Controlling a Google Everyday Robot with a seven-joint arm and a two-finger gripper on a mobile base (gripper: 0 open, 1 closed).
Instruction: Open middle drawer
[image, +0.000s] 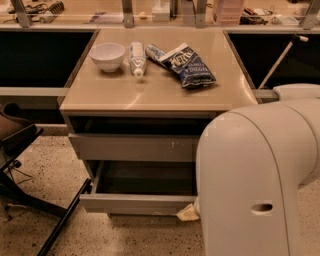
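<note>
Middle drawer (135, 202) pulled well out, low and near, just below scratched front (132, 147). Gripper (188, 213) at its right front corner, mostly hidden behind arm (250, 175); grip state impossible to tell.

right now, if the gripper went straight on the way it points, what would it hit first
Probably the middle drawer front. The gripper is mostly hidden behind the robot arm; only a pale bit shows at that front's right end, seemingly pointing into it. Depth is unclear.
</note>
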